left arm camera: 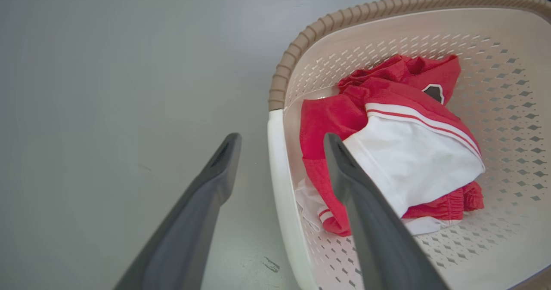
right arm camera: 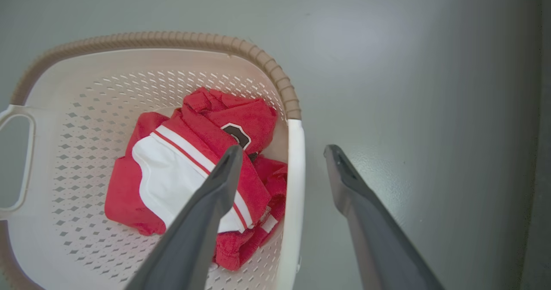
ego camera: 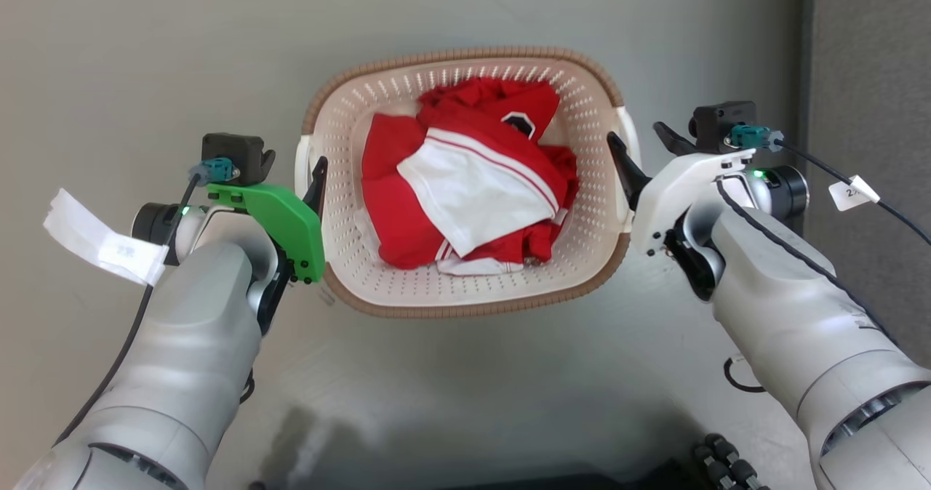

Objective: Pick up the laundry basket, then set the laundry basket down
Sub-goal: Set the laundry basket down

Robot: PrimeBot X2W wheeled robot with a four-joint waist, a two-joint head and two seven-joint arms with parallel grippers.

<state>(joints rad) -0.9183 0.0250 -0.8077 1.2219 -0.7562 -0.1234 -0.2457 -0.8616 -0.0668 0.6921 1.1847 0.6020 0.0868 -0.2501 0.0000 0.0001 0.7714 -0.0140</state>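
My left gripper point(left arm camera: 282, 139) and right gripper point(right arm camera: 283, 149) are both spread, dark tapered fingers point(left arm camera: 202, 195) straddling the smooth white handles point(left arm camera: 280, 174) of the laundry basket point(ego camera: 465, 57), perforated cream plastic, ribbed brown rim, between my arms, holding crumpled red-and-white clothes point(ego camera: 465, 185)

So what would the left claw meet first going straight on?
Probably the laundry basket's white handle, lying between the left claw's open fingers; the inner finger may then reach the red clothes. Depth is unclear.

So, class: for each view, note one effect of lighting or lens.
Head view: soft shadow darkens the floor along the bottom edge, nearer than the laundry basket; left wrist view: wide-angle lens bows its rim; right wrist view: pale sheen on the floor, upper right.
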